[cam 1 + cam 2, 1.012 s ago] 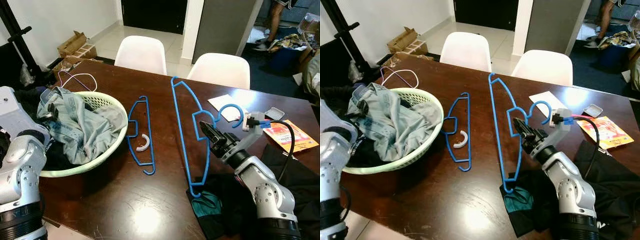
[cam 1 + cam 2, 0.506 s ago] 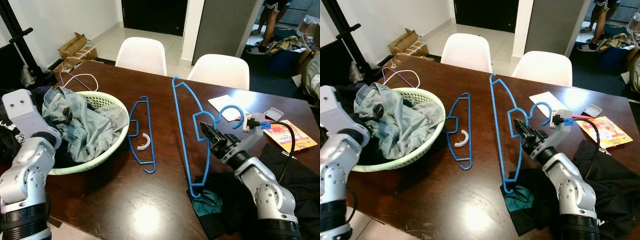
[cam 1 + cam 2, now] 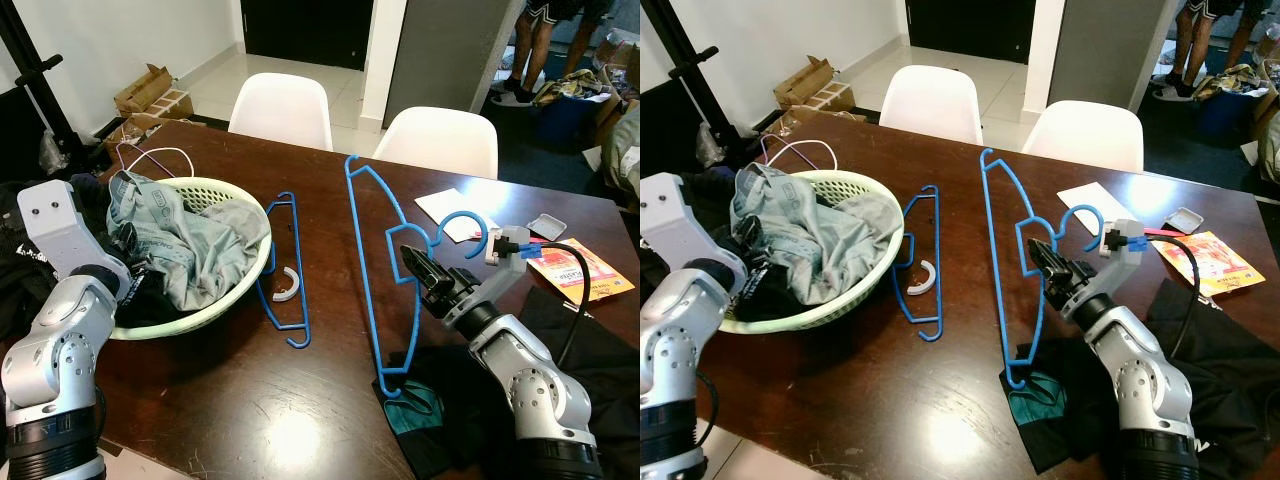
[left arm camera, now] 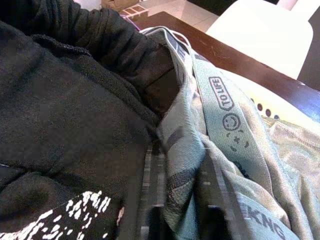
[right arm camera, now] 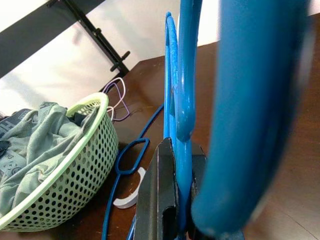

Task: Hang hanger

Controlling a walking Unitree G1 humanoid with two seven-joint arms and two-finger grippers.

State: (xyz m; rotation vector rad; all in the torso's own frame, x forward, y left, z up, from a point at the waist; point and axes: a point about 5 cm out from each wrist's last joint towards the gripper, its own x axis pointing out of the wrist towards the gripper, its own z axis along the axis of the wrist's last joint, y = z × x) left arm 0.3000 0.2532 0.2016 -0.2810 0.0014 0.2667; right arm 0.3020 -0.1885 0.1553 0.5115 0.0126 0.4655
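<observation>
I have right gripper [image 3: 412,262] clamped on hanger [image 3: 375,235], mid-table [image 3: 250,400]; left gripper grip unreadable. Not hung yet.

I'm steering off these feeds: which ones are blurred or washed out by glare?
Left and right eye views: sharp, with ceiling-light glare on the dark wooden table near its front edge. Right wrist view: the large blue plastic hanger is a close, out-of-focus blur. Left wrist view: smeared at the bottom, over the grey-green garment.
</observation>
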